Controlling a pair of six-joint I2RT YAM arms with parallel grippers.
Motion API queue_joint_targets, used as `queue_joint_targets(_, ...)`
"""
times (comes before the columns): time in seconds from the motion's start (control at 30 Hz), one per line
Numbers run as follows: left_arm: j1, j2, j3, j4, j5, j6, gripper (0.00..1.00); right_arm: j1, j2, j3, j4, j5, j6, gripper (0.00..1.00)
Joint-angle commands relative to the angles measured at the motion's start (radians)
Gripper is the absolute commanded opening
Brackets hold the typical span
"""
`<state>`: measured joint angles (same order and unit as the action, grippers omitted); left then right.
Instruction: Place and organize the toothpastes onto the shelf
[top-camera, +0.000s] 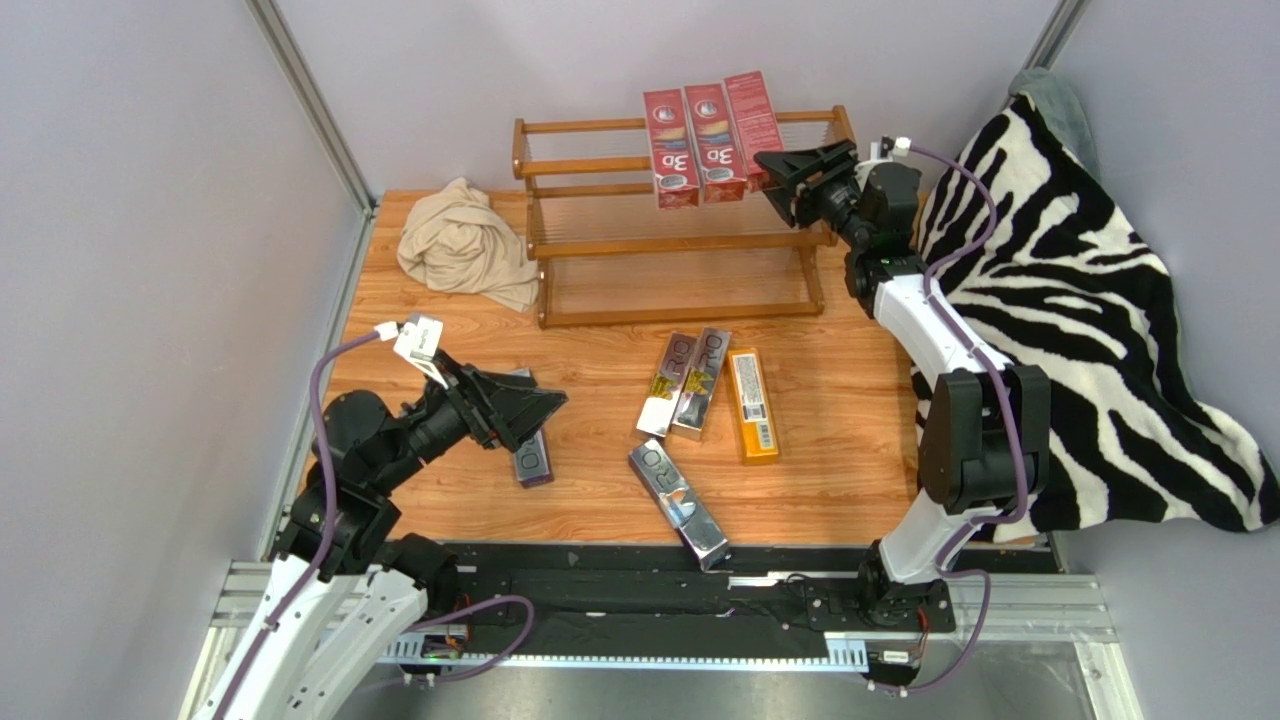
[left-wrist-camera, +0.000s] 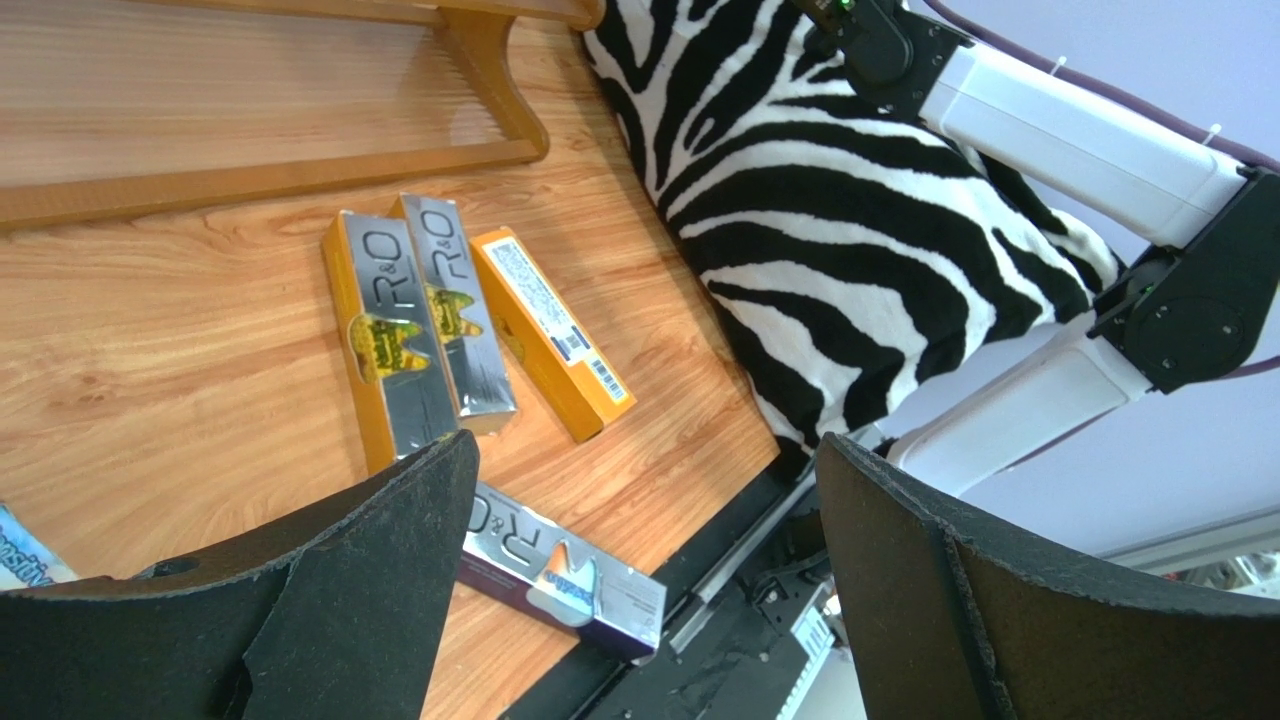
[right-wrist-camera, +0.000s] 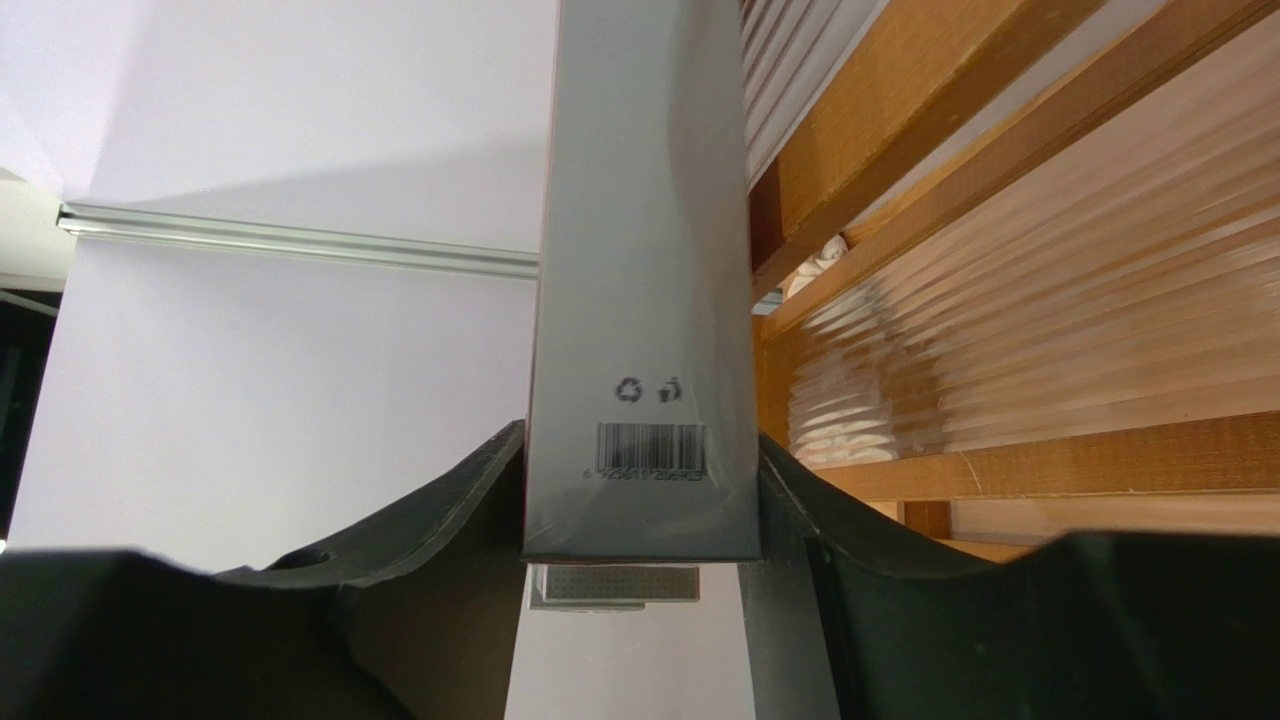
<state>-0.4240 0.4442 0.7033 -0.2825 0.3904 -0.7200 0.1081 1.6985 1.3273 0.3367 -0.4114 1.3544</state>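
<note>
Pinching one end of the red 3D carton (top-camera: 751, 120) between its fingers (right-wrist-camera: 451, 525) on the shelf (top-camera: 601, 165) top, the right gripper (top-camera: 784, 165) held something likely light, stiff and slippery. The left gripper (top-camera: 544, 425) stood wide open and empty, with silver cartons (top-camera: 684, 383) lying ahead.

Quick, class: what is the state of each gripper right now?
Left gripper: open, holding nothing.
Right gripper: closed on the rightmost red toothpaste carton, at the top tier of the shelf.

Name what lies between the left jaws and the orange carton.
Two silver cartons, side by side, flat on the table, as the top view shows.
</note>
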Motion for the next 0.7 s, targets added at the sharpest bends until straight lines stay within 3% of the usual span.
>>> queue_joint_targets(0.0, -0.002, -0.013, -0.01, 0.0, 0.001, -0.006, 0.92, 0.004, -0.033, -0.033, 0.102, -0.026, 0.015, 0.57)
queue_joint_targets(0.23, -0.002, -0.018, -0.028, 0.006, 0.002, -0.01, 0.92, 0.001, -0.062, -0.065, 0.14, -0.023, 0.032, 0.72)
queue_joint_targets(0.53, -0.002, -0.018, -0.042, 0.011, 0.002, -0.007, 0.92, -0.01, -0.122, -0.128, 0.218, -0.006, 0.015, 0.98)
queue_joint_targets(0.67, -0.004, -0.019, -0.045, 0.011, 0.001, -0.009, 0.92, -0.019, -0.145, -0.151, 0.22, -0.013, 0.029, 1.0)
